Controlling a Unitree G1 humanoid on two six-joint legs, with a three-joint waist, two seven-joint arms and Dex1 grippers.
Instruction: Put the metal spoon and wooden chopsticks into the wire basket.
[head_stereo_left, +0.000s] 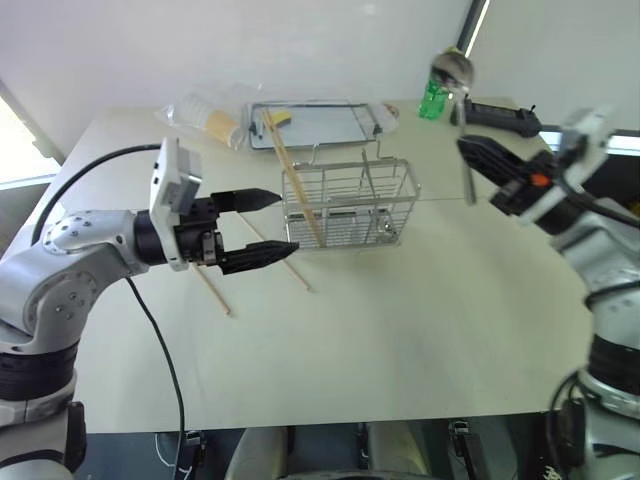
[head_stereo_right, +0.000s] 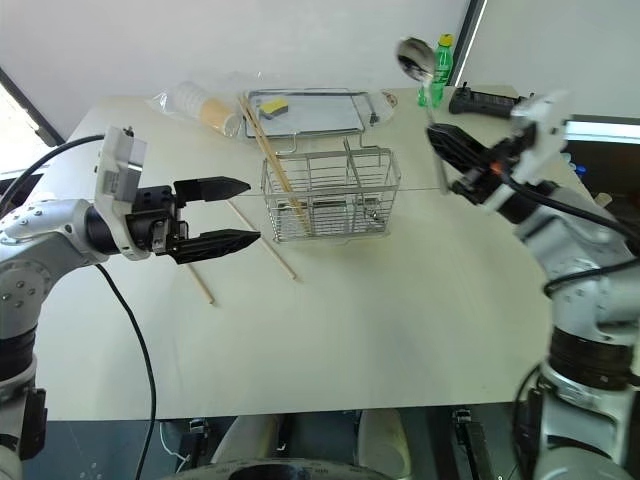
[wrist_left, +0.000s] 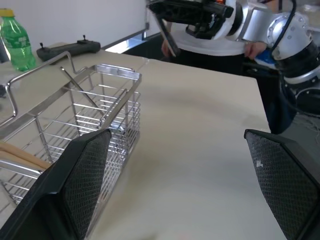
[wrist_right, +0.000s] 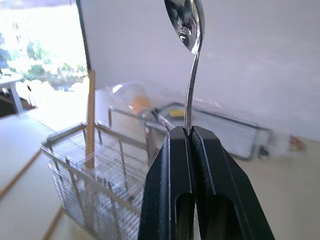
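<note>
Indoors: pale matte table (head_stereo_left: 400, 330), white wall. Wire basket (head_stereo_left: 350, 205), shiny grid, two chopsticks (head_stereo_left: 295, 180) leaning inside, others (head_stereo_left: 215, 290) lying alongside. Right gripper (wrist_right: 190, 132) pinches spoon (wrist_right: 187, 22); left gripper (head_stereo_left: 262, 225) spread.

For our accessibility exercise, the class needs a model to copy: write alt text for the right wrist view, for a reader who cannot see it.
The right gripper, its black fingers shut, holds a metal spoon upright by its handle, bowl on top. Behind it, on the pale table, stands a wire basket with two wooden chopsticks upright in it.
</note>
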